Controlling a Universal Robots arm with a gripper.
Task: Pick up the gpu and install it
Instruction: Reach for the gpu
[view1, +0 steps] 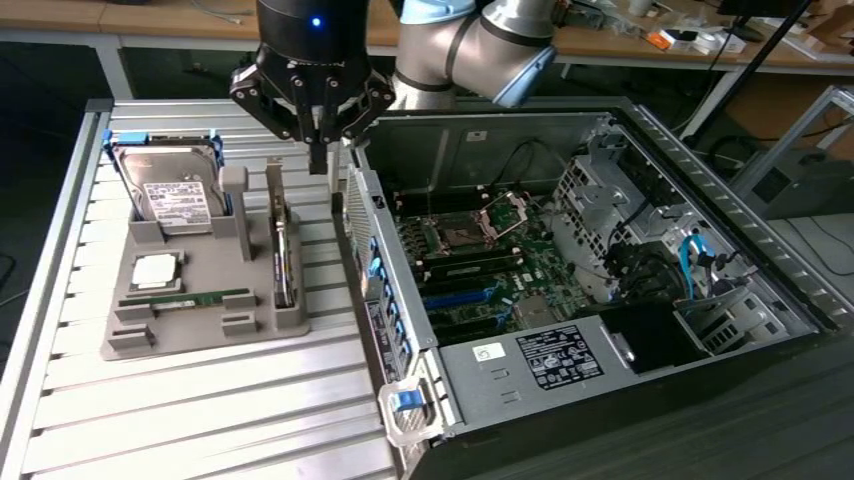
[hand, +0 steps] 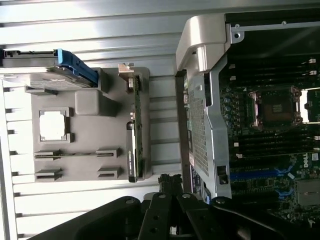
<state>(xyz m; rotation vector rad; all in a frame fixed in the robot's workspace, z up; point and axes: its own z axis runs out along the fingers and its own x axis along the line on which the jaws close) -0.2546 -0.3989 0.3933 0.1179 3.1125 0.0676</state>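
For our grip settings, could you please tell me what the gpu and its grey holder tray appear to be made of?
The gpu: dark matte circuit board, likely fibreglass, with a silvery metal edge. The holder tray: uniform matte grey, blocky shapes, probably plastic.

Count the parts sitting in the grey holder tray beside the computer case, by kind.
hard drive: 1
processor chip: 1
green memory stick: 1
gpu: 1
Total: 4
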